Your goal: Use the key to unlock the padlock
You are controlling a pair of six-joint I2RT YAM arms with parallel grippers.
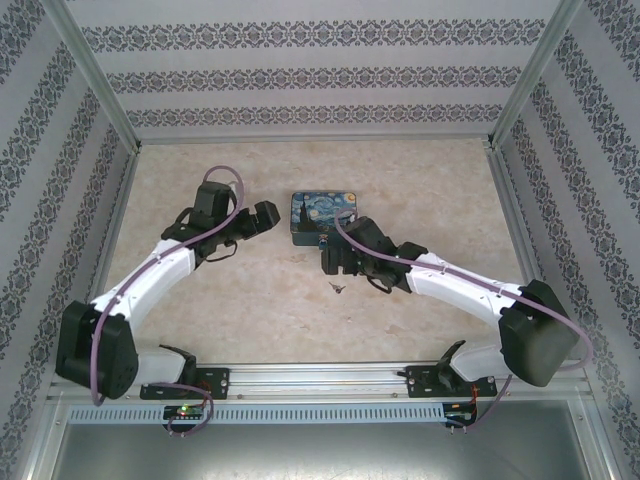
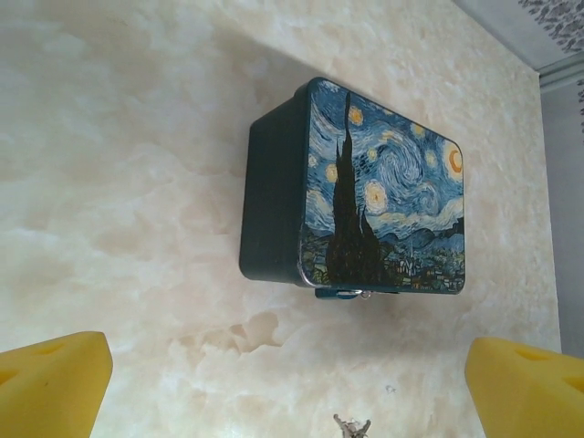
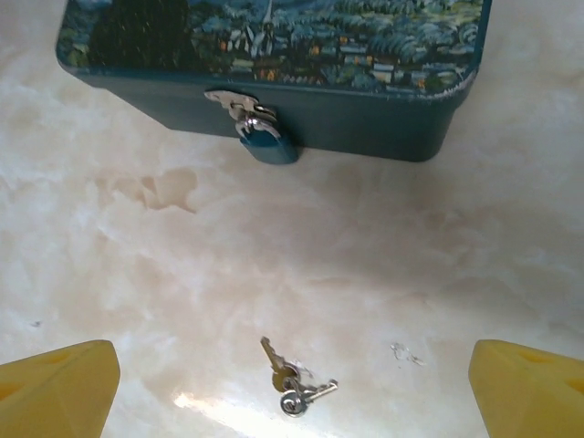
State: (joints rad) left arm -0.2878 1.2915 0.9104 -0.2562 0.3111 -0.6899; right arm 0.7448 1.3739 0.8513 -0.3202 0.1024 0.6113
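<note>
Well, the right gripper (image 1: pixel 334 266) hangs wide open and empty by the key (image 3: pixel 294 385), which lies flat on the table (image 3: pixel 137 274) at six o'clock from the padlock (image 3: pixel 267 142) on the tin (image 3: pixel 365 119), so it should descend squarely and pinch the bow.

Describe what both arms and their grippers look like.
The left arm and right arm match: white link shells, black joints and bases, a mauve cable looped along each. The left gripper and right gripper are black, with blocky yellow fingers.
</note>
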